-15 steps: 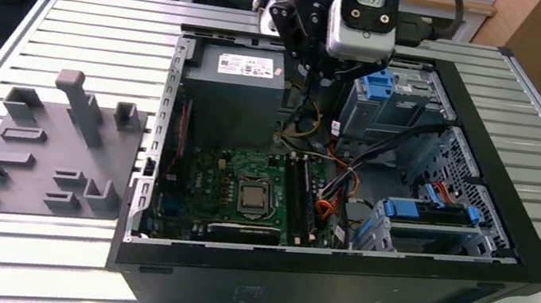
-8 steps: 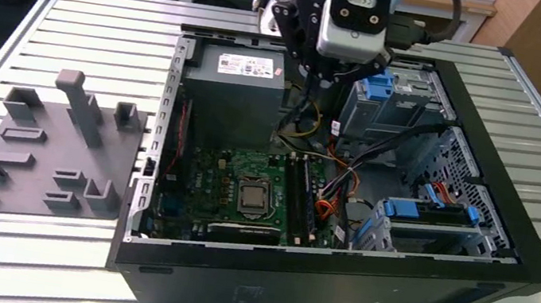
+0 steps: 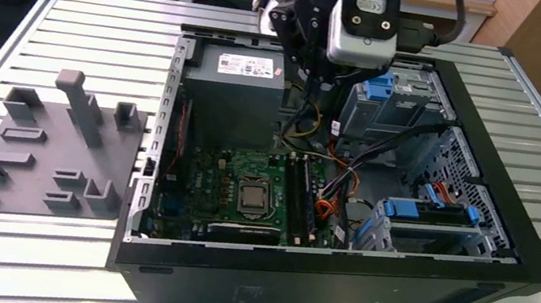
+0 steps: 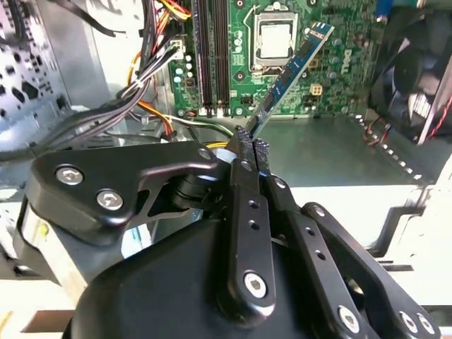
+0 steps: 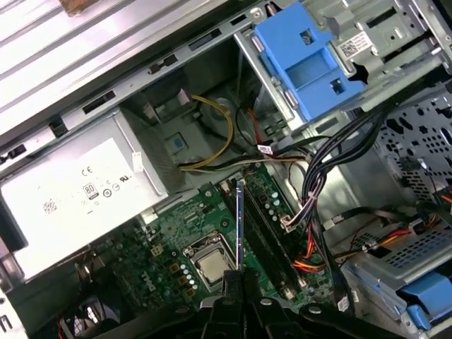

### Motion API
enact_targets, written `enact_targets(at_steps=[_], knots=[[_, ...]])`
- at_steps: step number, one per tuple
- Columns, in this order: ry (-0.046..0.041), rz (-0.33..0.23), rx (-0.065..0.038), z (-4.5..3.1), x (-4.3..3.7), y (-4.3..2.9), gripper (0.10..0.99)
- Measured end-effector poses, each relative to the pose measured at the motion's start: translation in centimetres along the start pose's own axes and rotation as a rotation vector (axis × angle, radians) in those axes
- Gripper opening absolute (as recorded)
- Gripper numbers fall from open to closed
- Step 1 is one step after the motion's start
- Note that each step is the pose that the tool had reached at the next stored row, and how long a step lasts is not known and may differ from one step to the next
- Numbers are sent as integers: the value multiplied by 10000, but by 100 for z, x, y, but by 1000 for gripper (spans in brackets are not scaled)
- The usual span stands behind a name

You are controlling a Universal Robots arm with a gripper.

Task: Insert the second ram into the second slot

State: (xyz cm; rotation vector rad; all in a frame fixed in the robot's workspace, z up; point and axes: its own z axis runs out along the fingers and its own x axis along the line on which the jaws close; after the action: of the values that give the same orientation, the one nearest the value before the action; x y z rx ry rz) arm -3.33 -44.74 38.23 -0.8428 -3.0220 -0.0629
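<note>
My gripper (image 4: 248, 145) is shut on one end of the second ram (image 4: 289, 70), a thin blue board that slants out from the fingertips above the motherboard. In the first wrist view the ram (image 5: 240, 222) shows edge-on, rising from the gripper (image 5: 240, 277) and hanging just beside the long black memory slots (image 5: 267, 229). These slots (image 4: 212, 56) lie next to the processor socket (image 4: 272, 35). In the exterior view the gripper (image 3: 320, 87) hangs inside the open computer case, over the far end of the slots (image 3: 301, 196).
A grey power supply (image 3: 234, 74) stands close by on the exterior view's left. Bundled cables (image 5: 311, 183) and a blue drive-bay latch (image 5: 307, 63) crowd the other side. A fan (image 4: 417, 70) sits at the case wall. A grey fixture plate (image 3: 56, 152) lies outside the case.
</note>
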Motion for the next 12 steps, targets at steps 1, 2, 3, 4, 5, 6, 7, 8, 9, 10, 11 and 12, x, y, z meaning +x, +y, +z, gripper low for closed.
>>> enact_targets(at_steps=[1, 2, 3, 4, 5, 6, 7, 8, 9, 10, 11, 12], knots=[[6, -181, 3, 2, 0, 0, 125], [13, -360, 5, 4, 0, 0, 125], [21, -556, 8, 6, 0, 0, 125], [27, -732, 11, 6, 0, 0, 125], [32, -874, 13, 7, 0, 0, 125], [35, -941, 14, 9, 0, -1, 125], [36, -970, 14, 10, 0, -1, 125], [37, -987, 14, 12, 0, -1, 125], [38, -991, 13, 15, 0, -1, 125], [38, -992, 12, 19, 0, -1, 125], [37, -993, 14, 22, 0, -1, 125], [38, -993, 13, 26, 0, -1, 125]])
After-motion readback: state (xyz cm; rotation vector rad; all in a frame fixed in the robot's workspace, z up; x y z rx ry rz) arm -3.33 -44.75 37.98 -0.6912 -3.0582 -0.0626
